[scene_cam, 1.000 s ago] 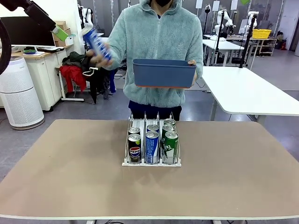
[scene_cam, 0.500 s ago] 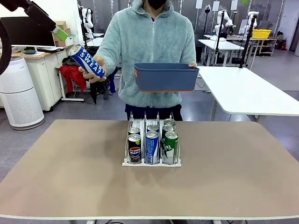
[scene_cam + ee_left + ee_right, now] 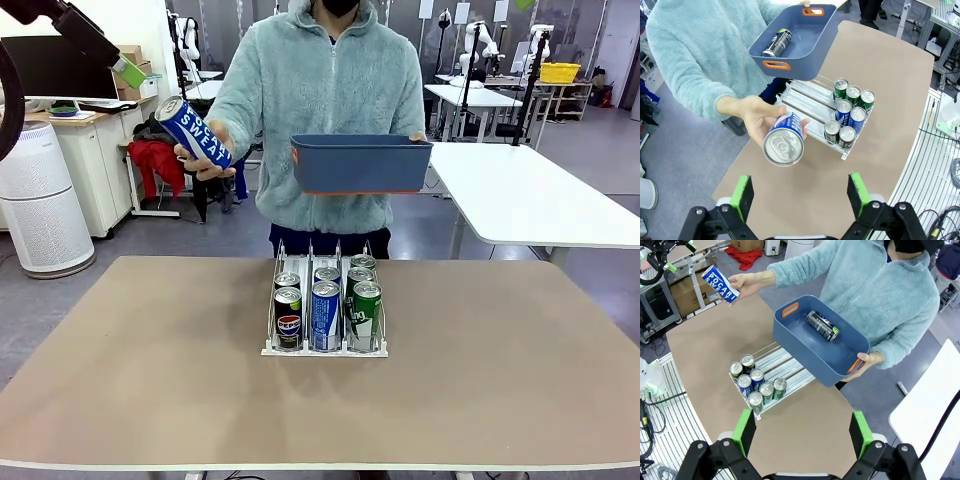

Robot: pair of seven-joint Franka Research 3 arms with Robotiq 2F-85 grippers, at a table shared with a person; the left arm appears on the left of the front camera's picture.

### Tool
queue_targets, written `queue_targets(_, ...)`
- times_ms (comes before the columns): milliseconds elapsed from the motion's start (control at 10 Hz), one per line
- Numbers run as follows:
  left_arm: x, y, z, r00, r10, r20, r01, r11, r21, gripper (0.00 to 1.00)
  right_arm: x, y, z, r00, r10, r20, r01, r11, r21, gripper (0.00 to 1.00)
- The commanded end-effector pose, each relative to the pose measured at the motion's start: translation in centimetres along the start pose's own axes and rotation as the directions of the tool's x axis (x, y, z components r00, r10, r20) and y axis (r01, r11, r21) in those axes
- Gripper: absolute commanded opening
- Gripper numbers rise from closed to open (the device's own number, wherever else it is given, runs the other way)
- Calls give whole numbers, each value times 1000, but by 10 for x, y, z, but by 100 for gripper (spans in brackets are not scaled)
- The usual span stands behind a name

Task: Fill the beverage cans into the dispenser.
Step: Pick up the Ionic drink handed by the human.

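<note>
Our left hand (image 3: 800, 196), low in the frame, gapes empty; our right hand (image 3: 802, 434) likewise. Just above the left, at centre, the person's hand (image 3: 752, 117) offers a slim blue-white aluminium can (image 3: 784, 142), top toward us. We should straddle its body squarely before closing. The white three-lane wire dispenser (image 3: 802, 100) stands right of centre, rear lanes free.

Tan table (image 3: 150, 380) with the dispenser (image 3: 325, 352) near its middle, perhaps slightly far-side.

Both raised: my left gripper (image 3: 800, 194) and right gripper (image 3: 802, 431) hang with green-padded fingers (image 3: 743, 196) spread wide, holding nothing.
</note>
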State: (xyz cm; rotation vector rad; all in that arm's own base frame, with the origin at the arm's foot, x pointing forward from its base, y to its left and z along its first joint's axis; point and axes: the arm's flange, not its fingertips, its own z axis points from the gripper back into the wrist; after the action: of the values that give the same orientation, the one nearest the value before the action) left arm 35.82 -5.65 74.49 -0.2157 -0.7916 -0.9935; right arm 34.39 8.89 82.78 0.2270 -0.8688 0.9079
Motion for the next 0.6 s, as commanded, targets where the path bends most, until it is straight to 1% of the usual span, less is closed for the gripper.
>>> queue_targets(0,0,1,-1,1000,-2,10,2,1000,-1,100,0,0,0,1000,-1,3,1,1000,-3,100)
queue_targets(500,0,1,-1,1000,-2,10,2,1000,-1,100,0,0,0,1000,-1,3,1,1000,-3,100)
